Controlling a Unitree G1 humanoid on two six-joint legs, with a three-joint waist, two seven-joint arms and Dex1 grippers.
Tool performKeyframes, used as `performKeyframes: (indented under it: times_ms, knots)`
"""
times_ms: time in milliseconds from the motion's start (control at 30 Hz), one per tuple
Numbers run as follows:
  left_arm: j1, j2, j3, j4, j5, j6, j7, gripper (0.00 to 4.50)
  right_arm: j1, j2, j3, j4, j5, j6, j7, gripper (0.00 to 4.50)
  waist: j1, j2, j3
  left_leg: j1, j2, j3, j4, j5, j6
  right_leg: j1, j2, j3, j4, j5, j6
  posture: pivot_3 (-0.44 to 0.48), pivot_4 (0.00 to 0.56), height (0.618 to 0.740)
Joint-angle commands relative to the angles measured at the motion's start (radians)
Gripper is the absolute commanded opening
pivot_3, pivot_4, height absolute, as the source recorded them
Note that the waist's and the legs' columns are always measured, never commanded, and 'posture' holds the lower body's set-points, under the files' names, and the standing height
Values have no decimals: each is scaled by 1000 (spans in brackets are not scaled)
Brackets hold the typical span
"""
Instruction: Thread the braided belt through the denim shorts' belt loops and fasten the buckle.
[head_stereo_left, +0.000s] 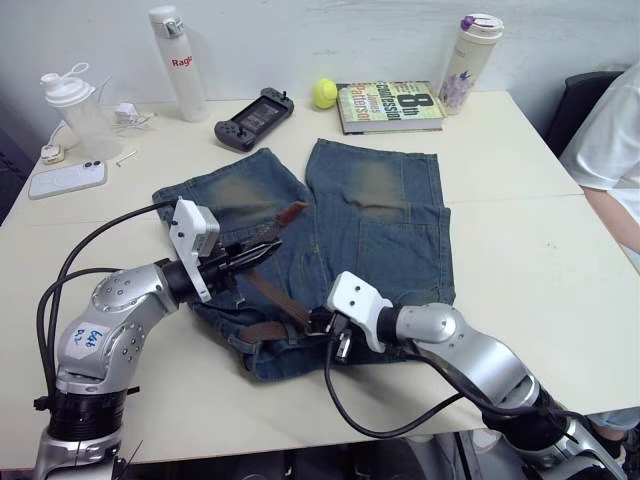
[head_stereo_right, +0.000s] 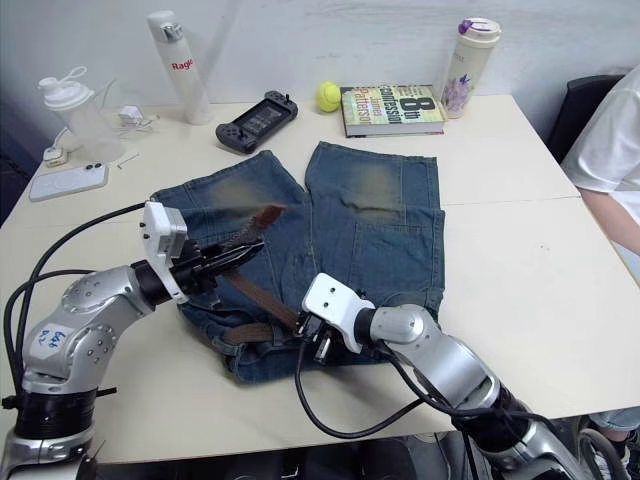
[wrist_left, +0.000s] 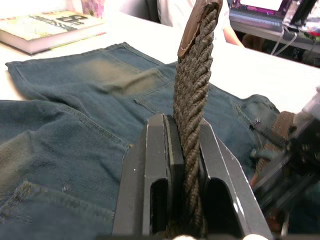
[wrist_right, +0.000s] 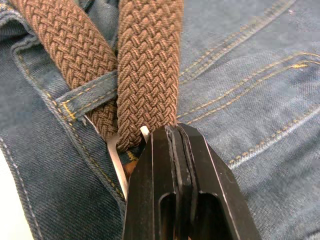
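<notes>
Belt (head_stereo_left: 268, 292) lies across the shorts (head_stereo_left: 400, 225) near the waistband: one stretch runs along it, the tip end lifts off toward the legs.

L gripper (head_stereo_left: 262, 249) is clenched on the belt a bit short of its leather tip (wrist_left: 197, 22); the strap stands up between the fingers (wrist_left: 150, 170) on edge. R gripper (head_stereo_right: 305, 327) is at the waistband by the buckle (wrist_right: 116, 159). Its jaws look pressed together w/ nothing clearly between them; the strap end and a metal bar sit right at the tips. Whether they pinch any metal, can't tell.

One loop (wrist_right: 85, 97) crosses the left strap w/ the right strap beside it, so I'd judge the belt is looped back at the buckle, fastening not yet done.

To do this step well:
- Keep the R gripper pinning the buckle flat on the waistband so the frame doesn't flip.
- Bring the tip toward the buckle w/ the L, and turn the strap flat before feeding; on edge it'll likely jam.
- Regrip nearer the tip if it flops.
- Pull slow; the braid may snag the prong.

Person's sleeve (head_stereo_left: 610, 130) is off to the shorts' right side, so keep swings short.
</notes>
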Motion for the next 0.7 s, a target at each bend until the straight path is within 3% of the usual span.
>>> performKeyframes:
  times_ms: [33, 700]
  knots:
    - [50, 38, 43, -3, 28, -52, -34, 225, 17, -13, -36, -34, 19, 56, 3, 12, 0, 0, 0, 0, 0, 0, 0, 0, 0, 0, 0, 0, 0, 0, 0, 0, 150, 740]
    - [147, 54, 30, 32, 91, -136, -60, 225, 13, 1, -70, -135, 48, 128, -8, 12, -2, 0, 0, 0, 1, 0, -1, 0, 0, -1, -1, 0, 0, 0, 0, 0, 150, 740]
